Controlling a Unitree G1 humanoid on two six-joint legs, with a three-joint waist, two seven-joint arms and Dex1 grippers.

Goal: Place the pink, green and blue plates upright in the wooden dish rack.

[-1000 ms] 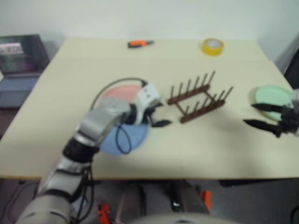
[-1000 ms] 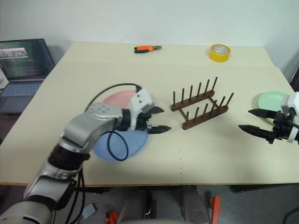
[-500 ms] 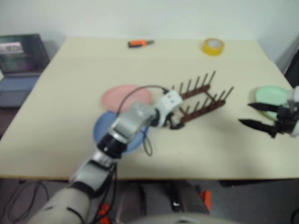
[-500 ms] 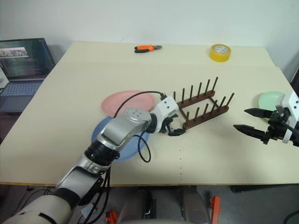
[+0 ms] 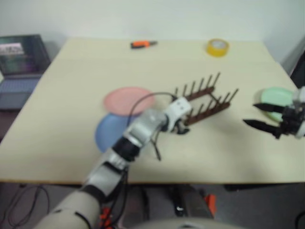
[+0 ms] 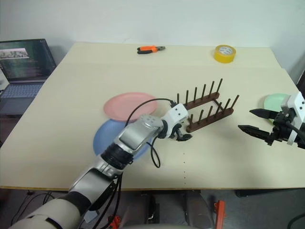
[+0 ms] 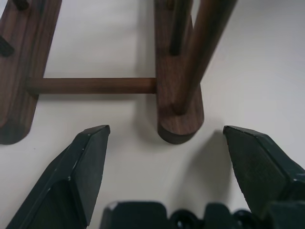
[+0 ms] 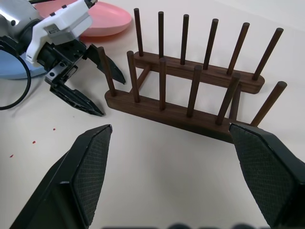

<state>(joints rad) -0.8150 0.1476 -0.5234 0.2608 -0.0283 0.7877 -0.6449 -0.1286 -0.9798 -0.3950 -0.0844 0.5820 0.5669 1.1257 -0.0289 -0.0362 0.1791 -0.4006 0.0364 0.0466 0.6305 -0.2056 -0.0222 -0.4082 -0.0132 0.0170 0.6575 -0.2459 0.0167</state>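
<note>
Left gripper (image 6: 182,134) open, empty, at rack (image 6: 205,109) end; right gripper (image 6: 257,122) open, empty, near green plate (image 6: 273,101).

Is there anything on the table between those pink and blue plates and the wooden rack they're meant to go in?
Only the left gripper itself, open at the near end of the wooden dish rack. Otherwise the table between the pink plate, the blue plate and the rack is bare.
</note>
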